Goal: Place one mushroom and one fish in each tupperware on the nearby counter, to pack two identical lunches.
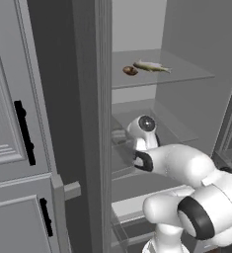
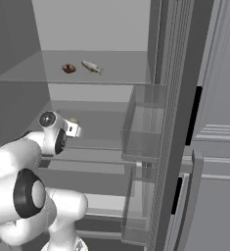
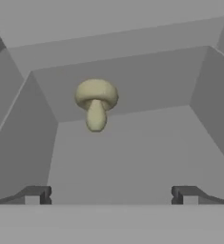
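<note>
mushroom (image 3: 96, 102): one, pale
fish (image 1: 152, 66): one
brown item (image 1: 130, 71): one, kind unclear
shelves (image 1: 186, 74): several

Mushroom (image 3: 96, 103): pale tan, round cap, stubby stem, lying on middle fridge shelf (image 3: 132, 157), near back wall. Fish (image 1: 151, 66): slender, olive-silver, lying flat on upper shelf (image 1: 186, 74), well above mushroom.

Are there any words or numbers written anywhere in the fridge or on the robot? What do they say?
None: no words, numbers, labels or signs can be read anywhere.
The mushroom, the fish and the brown food beside it are plain.
The shelves, the grey cabinet doors and the robot arm carry no writing.
</note>
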Robot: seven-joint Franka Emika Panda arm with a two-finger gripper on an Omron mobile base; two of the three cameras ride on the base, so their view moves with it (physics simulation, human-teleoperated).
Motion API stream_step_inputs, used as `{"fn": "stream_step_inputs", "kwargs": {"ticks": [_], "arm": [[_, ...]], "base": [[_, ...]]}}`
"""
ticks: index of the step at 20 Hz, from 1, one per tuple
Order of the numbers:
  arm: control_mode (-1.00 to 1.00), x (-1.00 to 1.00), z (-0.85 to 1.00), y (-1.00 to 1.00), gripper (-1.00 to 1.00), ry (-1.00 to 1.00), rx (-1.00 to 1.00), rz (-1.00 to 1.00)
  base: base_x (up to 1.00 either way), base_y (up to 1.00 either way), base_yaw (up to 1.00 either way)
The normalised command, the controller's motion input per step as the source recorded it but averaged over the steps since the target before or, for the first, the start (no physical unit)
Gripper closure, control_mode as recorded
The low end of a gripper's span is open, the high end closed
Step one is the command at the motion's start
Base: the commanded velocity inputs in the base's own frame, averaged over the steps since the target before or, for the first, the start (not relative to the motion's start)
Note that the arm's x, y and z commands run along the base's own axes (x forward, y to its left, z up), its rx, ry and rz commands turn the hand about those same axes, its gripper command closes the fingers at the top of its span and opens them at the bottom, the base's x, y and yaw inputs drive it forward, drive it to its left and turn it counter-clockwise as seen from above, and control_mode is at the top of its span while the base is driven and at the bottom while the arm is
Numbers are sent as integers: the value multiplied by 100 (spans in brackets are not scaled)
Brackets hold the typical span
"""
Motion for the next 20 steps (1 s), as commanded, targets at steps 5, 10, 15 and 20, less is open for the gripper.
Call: {"fn": "stream_step_inputs", "kwargs": {"ticks": [5, 10, 15, 20], "arm": [[-100, 52, -2, 3, -100, 1, 0, 0], [-100, 58, -17, 8, -100, 5, 0, 0], [-100, 66, -15, 18, -100, 10, 0, 0], [-100, 58, -24, 22, -100, 11, 0, 0]], "base": [[0, 0, 0], [0, 0, 0], [0, 0, 0], [0, 0, 0]]}}
